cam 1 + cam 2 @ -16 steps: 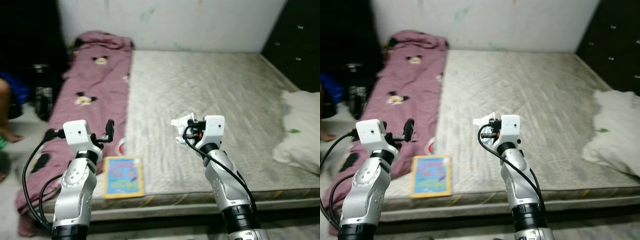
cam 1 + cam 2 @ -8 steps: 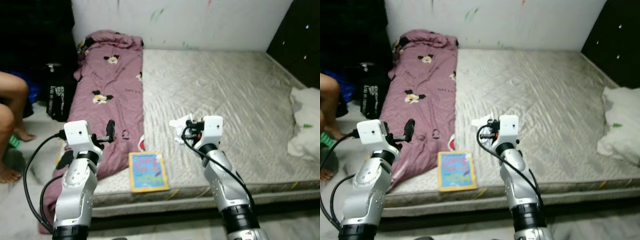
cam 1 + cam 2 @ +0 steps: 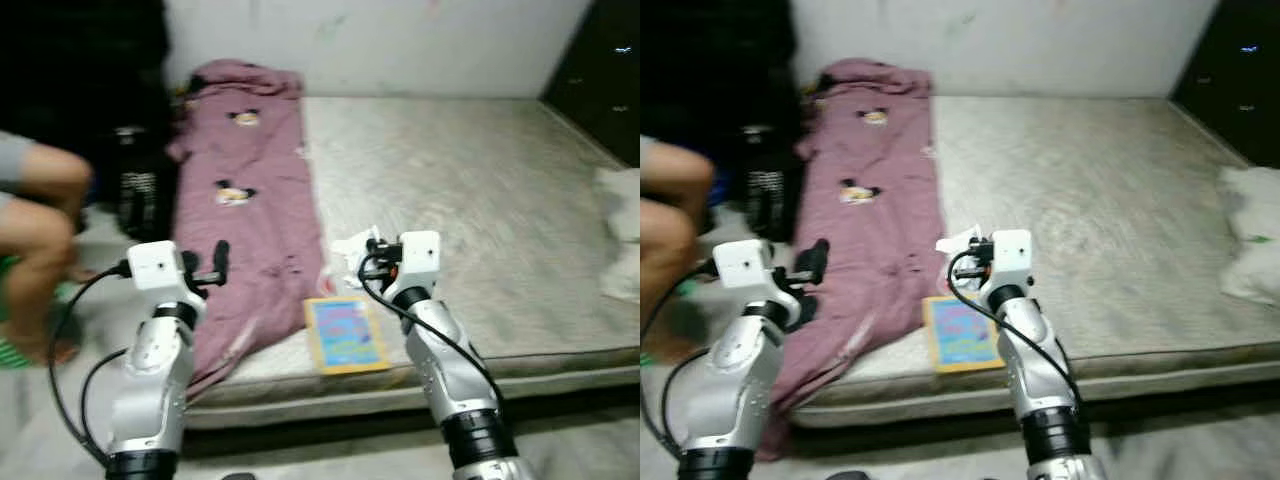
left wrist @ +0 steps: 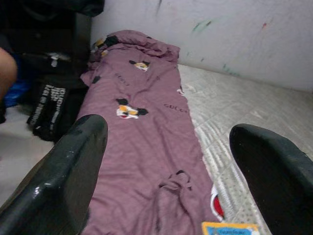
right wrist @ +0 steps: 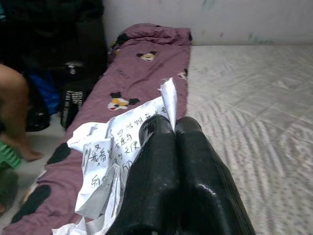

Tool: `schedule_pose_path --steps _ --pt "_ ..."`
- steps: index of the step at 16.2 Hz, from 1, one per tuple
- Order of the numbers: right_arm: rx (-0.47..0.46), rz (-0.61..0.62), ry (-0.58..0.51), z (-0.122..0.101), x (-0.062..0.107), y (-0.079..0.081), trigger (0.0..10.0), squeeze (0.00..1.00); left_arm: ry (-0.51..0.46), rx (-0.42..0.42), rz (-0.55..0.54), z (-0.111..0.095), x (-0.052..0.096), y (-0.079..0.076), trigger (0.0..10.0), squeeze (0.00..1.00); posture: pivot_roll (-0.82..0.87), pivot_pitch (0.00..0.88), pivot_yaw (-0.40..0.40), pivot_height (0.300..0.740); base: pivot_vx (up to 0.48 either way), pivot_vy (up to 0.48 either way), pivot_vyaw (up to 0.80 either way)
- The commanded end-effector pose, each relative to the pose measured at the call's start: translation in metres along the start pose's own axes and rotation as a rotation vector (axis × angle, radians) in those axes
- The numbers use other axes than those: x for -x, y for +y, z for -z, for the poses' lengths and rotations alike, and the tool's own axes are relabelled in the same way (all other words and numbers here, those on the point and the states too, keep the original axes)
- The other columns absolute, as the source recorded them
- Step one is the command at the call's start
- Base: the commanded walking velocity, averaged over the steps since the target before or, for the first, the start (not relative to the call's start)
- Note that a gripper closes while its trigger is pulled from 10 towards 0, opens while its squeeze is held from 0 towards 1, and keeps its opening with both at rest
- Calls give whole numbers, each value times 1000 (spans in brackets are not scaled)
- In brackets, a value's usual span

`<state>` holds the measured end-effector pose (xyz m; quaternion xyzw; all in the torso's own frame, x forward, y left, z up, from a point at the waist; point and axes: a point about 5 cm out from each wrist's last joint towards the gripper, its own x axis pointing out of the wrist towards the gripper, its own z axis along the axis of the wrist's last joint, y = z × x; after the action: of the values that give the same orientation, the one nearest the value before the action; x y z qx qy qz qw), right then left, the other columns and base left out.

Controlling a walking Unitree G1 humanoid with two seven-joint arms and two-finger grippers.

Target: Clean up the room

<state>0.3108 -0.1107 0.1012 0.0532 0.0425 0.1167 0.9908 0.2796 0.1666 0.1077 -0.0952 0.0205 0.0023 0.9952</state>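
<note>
a blanket (image 3: 250,190) lies along the left side of the mattress (image 3: 480,190), from the back edge by the wall to the front edge, where it hangs over. a book (image 3: 346,335) lies at the front edge just right of the blanket, and a pillow (image 3: 1252,235) sits at the right edge. a bag (image 3: 140,190) stands on the floor left of the mattress, with a person's legs (image 3: 40,230) further left.

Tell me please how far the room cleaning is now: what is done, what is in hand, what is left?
Nothing looks put away yet. In hand: the right gripper is shut on a crumpled sheet of written paper, held up over the bare mattress. The left gripper is open and holds nothing. Left: the colourful book near the mattress edge, the purple blanket hanging off the side, and a white pillow on the far right.
</note>
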Motion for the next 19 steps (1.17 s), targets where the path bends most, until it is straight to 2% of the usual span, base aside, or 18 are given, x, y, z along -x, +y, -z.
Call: schedule_pose_path --steps 1,4,8,15,19 --pt "6 23 -4 -1 2 -8 10000 0 8 -5 21 2 0 -6 10000 0 85 0 -33 740 0 480 800" --pt "7 23 -3 -1 2 -8 10000 0 0 -16 21 1 1 -7 10000 0 85 0 -32 740 0 465 800" --pt "16 15 -1 0 1 -8 10000 0 -18 -21 25 -1 1 -9 10000 0 86 0 -37 740 0 0 733" --pt "20 16 -8 -2 -2 -8 10000 0 -24 -25 20 -2 -2 -8 10000 0 84 0 -37 740 0 0 63" --pt "34 10 -21 -4 -2 -7 10000 0 -28 -30 13 -3 -2 -7 10000 0 87 0 -35 740 0 0 734"
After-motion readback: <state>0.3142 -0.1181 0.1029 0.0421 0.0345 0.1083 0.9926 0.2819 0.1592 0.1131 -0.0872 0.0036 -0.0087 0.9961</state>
